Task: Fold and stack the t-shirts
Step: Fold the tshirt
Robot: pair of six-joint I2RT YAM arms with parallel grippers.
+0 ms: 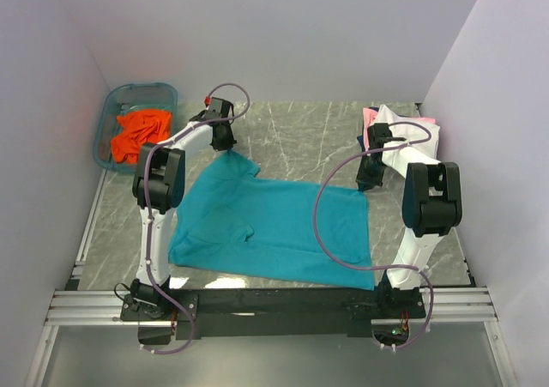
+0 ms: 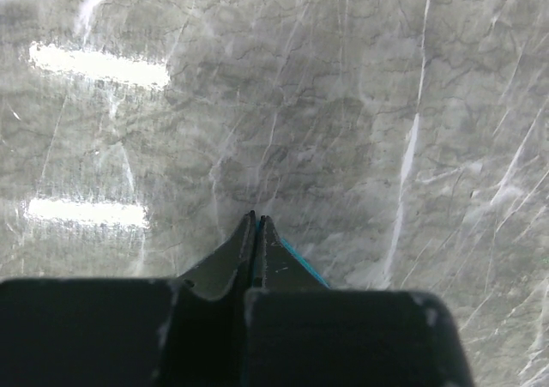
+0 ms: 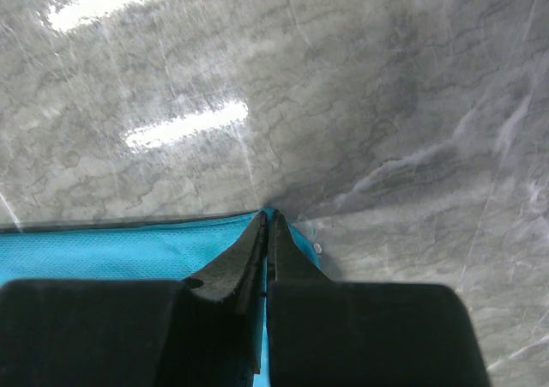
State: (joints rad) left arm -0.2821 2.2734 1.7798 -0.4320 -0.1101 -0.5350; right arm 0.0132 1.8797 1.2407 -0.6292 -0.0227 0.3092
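The teal t-shirt [image 1: 274,224] lies spread on the marble table. My left gripper [image 1: 225,144] is shut on its far left edge; a teal sliver [image 2: 302,263] shows beside the fingers in the left wrist view. My right gripper [image 1: 371,181] is shut on its far right corner, teal cloth [image 3: 129,254] under the fingers. The orange t-shirt [image 1: 140,133] lies crumpled in the blue tub [image 1: 117,112]. A pile at the far right holds the white t-shirt [image 1: 412,138], the pink one [image 1: 371,113] and a dark blue edge [image 1: 362,141].
The blue plastic tub stands at the far left by the wall. White walls close in the left, back and right. An aluminium rail [image 1: 257,305] with the arm bases runs along the near edge. Bare marble [image 1: 300,134] lies behind the teal shirt.
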